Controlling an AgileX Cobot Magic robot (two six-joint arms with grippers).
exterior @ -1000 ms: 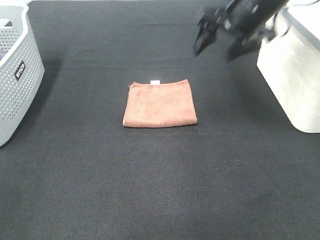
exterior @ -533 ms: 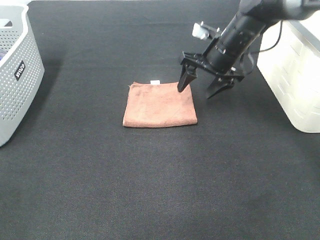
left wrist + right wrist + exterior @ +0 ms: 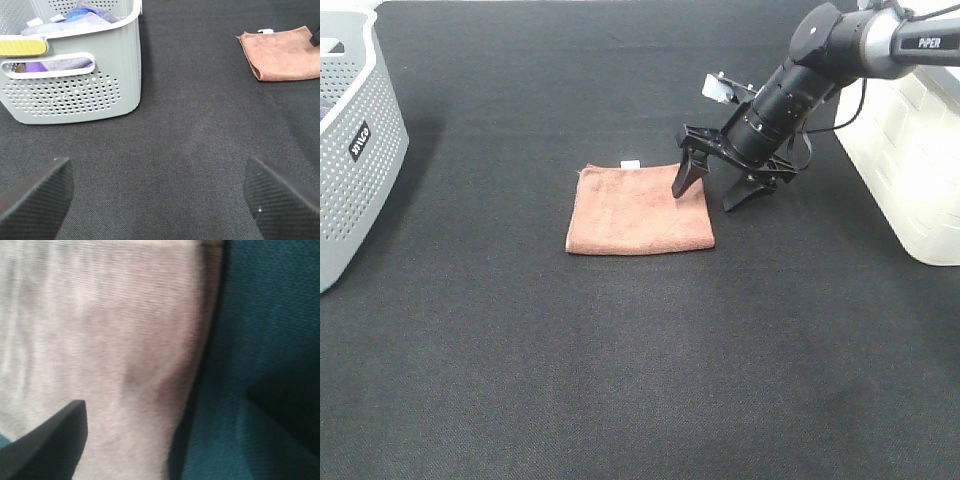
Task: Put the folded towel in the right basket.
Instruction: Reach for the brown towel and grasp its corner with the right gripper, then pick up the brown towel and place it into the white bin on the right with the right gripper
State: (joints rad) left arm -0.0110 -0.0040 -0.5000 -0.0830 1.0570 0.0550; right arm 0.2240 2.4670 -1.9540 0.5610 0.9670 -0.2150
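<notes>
The folded towel [image 3: 638, 208], terracotta-brown with a small white tag on its far edge, lies flat on the black table mat. It also shows in the left wrist view [image 3: 282, 53] and fills the left side of the right wrist view [image 3: 100, 355]. My right gripper [image 3: 708, 193] is open and low over the towel's right edge, one fingertip [image 3: 681, 186] on or just above the cloth, the other off it on the mat. The right basket [image 3: 910, 150], a large white plain bin, stands at the right edge. My left gripper [image 3: 160, 195] is open and empty, out of the exterior high view.
A grey perforated basket [image 3: 350, 150] with a black label stands at the left edge; it holds purple and blue cloths in the left wrist view [image 3: 75, 70]. The black mat [image 3: 640, 360] covers the whole table.
My right gripper came down from the far right, above the mat, to the towel's right edge and now sits a little lower, jaws open. The towel has not moved.
</notes>
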